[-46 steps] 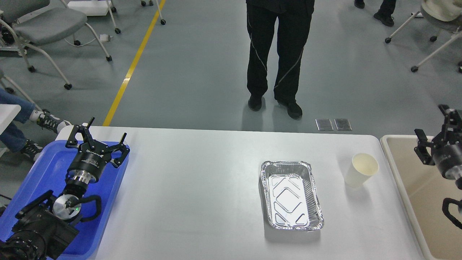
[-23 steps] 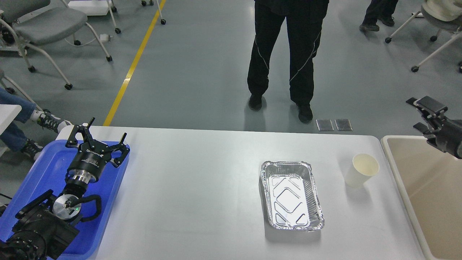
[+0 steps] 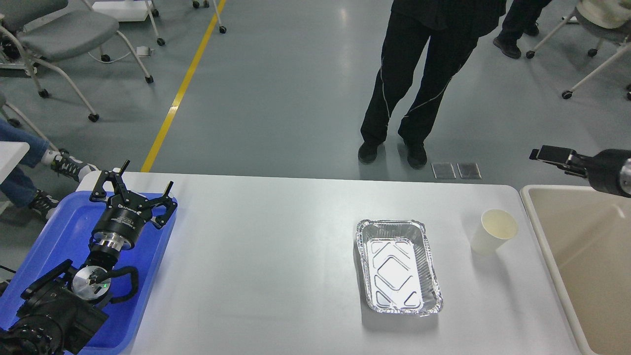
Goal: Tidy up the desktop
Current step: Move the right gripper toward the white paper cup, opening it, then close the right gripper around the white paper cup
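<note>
The white desktop (image 3: 271, 246) fills the middle of the head view. An empty foil tray (image 3: 398, 266) lies on it right of centre. An empty paper cup (image 3: 493, 230) stands upright to the tray's right, near the desktop's right edge. My left gripper (image 3: 134, 190) is open and empty, hovering over the far end of the blue tray (image 3: 59, 231) at the desktop's left end. My right gripper (image 3: 552, 155) comes in from the right edge, above and beyond the cup, pointing left. It is seen side-on, so its fingers cannot be told apart.
A beige bin (image 3: 581, 256) stands against the desktop's right end. A person in black (image 3: 419, 88) stands on the floor beyond the far edge. Wheeled chairs (image 3: 64, 34) stand at the far left and far right.
My right gripper has moved from over the beige bin and swung to point left past its far corner. The person has stepped to the right. My left arm has not moved.
</note>
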Controlling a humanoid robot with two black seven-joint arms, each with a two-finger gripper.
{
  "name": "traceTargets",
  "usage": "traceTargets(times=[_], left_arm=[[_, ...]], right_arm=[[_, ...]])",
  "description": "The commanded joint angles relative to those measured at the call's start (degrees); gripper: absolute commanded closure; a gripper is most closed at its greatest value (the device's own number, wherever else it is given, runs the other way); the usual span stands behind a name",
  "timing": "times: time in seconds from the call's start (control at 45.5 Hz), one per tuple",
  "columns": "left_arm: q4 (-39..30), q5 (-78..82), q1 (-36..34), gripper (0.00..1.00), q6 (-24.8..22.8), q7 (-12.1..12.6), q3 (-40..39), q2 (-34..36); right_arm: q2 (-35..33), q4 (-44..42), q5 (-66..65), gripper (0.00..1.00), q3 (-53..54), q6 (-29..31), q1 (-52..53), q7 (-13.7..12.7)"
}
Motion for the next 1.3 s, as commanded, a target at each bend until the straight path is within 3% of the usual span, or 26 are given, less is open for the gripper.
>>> traceTargets(times=[0.0,0.286,0.681,1.275], left_arm=[[0.0,0.0,0.0,0.00,0.0,0.0,0.0,0.0],[0.0,0.0,0.0,0.00,0.0,0.0,0.0,0.0],[0.0,0.0,0.0,0.00,0.0,0.0,0.0,0.0],[0.0,0.0,0.0,0.00,0.0,0.0,0.0,0.0]], right_arm=[[3.6,0.3,-12.3,0.00,-3.9,0.1,2.4,-0.2],[8.2,-0.7,-12.2,0.00,-4.7,-0.7,-4.1,-0.2],[8.3,-4.8,-11.6,0.00,-3.9,-1.2,-9.3,-0.1],[17.3,-19.4,-11.4,0.01,3.7,-1.0,-19.9,-0.1]])
